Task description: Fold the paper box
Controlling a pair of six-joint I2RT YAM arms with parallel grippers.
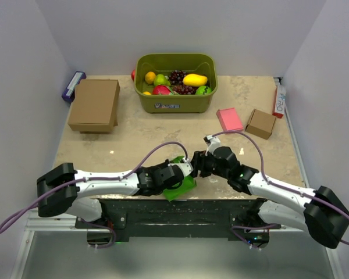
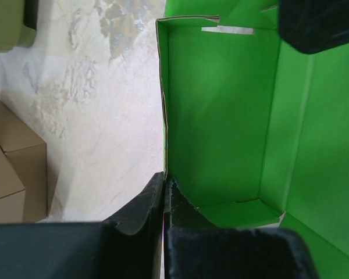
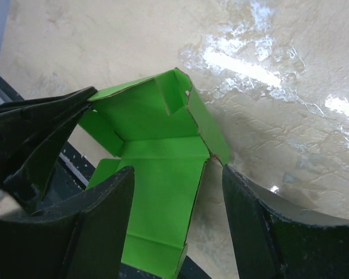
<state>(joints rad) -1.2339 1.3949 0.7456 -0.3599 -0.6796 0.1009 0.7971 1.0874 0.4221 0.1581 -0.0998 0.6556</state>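
While we look down from the top camera, the green box (image 1: pixel 183 187) lies at the near edge of the surface (image 1: pixel 139 139), between the two wrists. The left fingers (image 1: pixel 183 172) reach it from the left and the right fingers (image 1: pixel 201 165) from the right. From this height we cannot tell how either pair stands. Well behind them sit a basket (image 1: pixel 174 106) of fruit, a brown box (image 1: pixel 94 104) to the left, and a pink box (image 1: pixel 229 120) just beside a small brown box (image 1: pixel 260 123) to the right.

From the left wrist we see the green box (image 2: pixel 221 116) open towards us, its walls raised around a flat floor. The left fingers (image 2: pixel 145 203) are pressed together on the box's left wall, whose thin edge runs up from between their tips. The surface (image 2: pixel 93 116) shows bare to the left of that wall, with the brown box (image 2: pixel 11 168) at the frame's edge. A dark shape overlaps the box's upper right corner; we cannot tell what it is.

From the right wrist we see the right fingers (image 3: pixel 253 226) spread wide, with the green box (image 3: pixel 157 168) lying between and beyond them. One tip is just beside a box corner; we cannot tell if it touches. The left fingers (image 3: pixel 52 128) hold the far wall.
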